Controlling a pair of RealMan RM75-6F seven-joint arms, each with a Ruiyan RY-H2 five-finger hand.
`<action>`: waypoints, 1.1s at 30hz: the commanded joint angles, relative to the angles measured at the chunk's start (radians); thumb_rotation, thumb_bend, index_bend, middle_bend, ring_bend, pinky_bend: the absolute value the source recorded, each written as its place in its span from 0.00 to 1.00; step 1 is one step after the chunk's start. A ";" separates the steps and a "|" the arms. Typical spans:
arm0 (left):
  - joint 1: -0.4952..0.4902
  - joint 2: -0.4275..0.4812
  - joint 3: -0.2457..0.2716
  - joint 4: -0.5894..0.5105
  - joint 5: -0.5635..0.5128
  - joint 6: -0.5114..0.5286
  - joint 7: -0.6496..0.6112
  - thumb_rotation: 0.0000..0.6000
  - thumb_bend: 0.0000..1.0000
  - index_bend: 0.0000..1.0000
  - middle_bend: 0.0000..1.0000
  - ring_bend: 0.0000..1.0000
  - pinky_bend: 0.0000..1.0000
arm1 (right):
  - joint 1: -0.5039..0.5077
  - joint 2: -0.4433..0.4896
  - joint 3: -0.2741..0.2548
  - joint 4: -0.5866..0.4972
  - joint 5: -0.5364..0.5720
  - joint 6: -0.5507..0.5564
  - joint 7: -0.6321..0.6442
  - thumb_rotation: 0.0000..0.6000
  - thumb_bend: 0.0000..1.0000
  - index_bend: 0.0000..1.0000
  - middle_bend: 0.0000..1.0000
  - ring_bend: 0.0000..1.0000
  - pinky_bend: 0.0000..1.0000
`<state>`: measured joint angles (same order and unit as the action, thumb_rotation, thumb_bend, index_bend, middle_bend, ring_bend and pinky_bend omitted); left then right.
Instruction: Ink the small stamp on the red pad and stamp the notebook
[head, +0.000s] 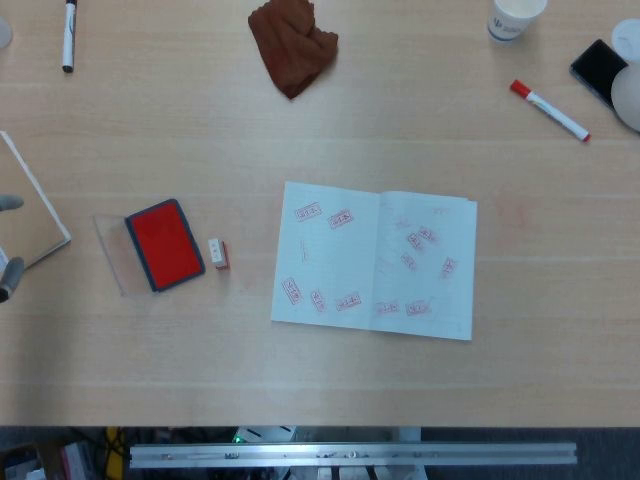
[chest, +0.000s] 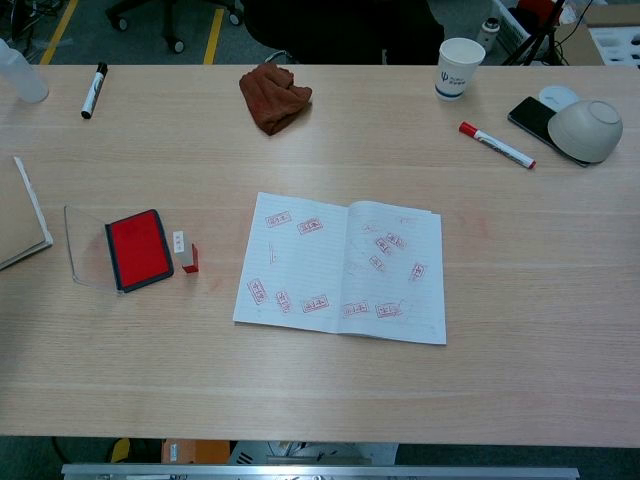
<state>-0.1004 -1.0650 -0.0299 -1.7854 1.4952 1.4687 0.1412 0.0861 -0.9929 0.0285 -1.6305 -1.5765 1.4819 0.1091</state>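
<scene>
While standing just beside the red pad (chest: 139, 249), the small stamp (chest: 186, 253) shows white and red.

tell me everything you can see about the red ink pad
The red ink pad is a flat rectangle of bright red felt-like surface framed by a dark blue-grey case. Its clear lid is swung open and lies flat on the table to the pad's left. The pad sits slightly skewed on the left part of the wooden table. The small stamp stands right beside its right edge; I cannot tell whether they touch. No hand is on it.
</scene>
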 joint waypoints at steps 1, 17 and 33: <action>0.000 0.001 0.001 0.000 0.002 0.000 -0.002 1.00 0.26 0.29 0.33 0.30 0.37 | 0.000 0.001 0.000 0.000 -0.001 0.001 0.001 1.00 0.29 0.35 0.33 0.23 0.35; -0.039 -0.007 -0.002 0.071 0.127 0.018 -0.119 1.00 0.26 0.31 0.35 0.33 0.45 | -0.003 0.007 -0.001 0.000 0.000 -0.001 0.003 1.00 0.28 0.35 0.33 0.23 0.35; -0.246 -0.023 0.011 0.161 0.344 -0.139 -0.213 1.00 0.26 0.33 0.70 0.75 1.00 | 0.007 0.010 0.000 -0.005 0.013 -0.026 -0.008 1.00 0.29 0.35 0.33 0.23 0.35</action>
<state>-0.3130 -1.0830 -0.0219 -1.6414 1.8151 1.3622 -0.0671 0.0930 -0.9833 0.0290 -1.6353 -1.5643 1.4565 0.1012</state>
